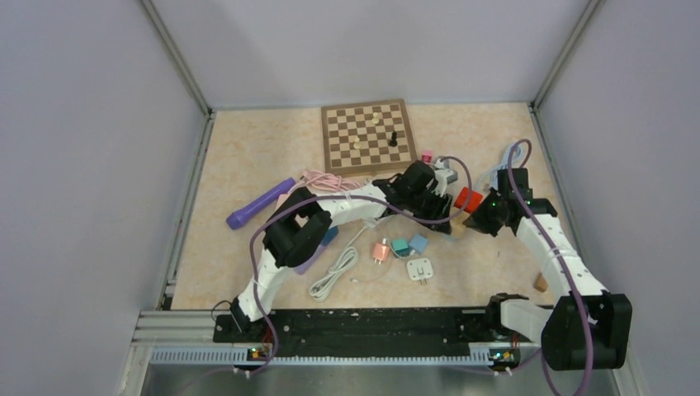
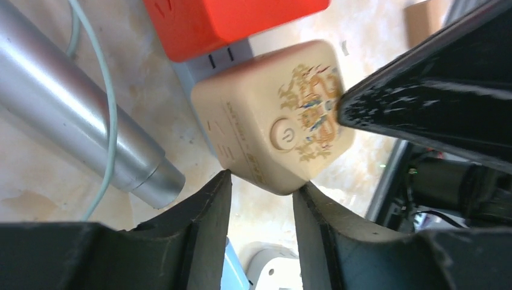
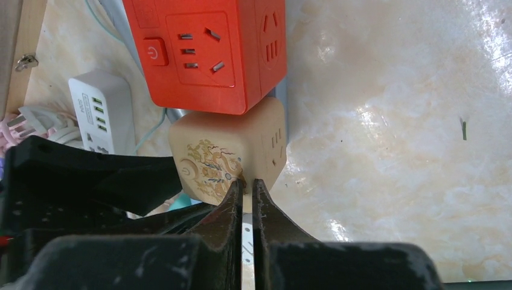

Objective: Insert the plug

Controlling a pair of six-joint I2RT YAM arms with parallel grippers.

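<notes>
**Both end effectors at the cream cube plug**

We saw the counter carrying a chessboard at the back. Right of centre, a red socket cube sat against the cream cube plug, both over a grey strip. The left end effector straddled one corner of the plug, fingers apart; whether it gripped we could not tell. The right end effector was clenched and empty, tips touching the plug's printed top.

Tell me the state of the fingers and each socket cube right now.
left fingers: open, tips at the beige cube's corner.
right fingers: shut, tips against the beige cube.
beige cube: visible sockets empty.
orange cube: next to the beige cube, visible sockets empty.
</notes>
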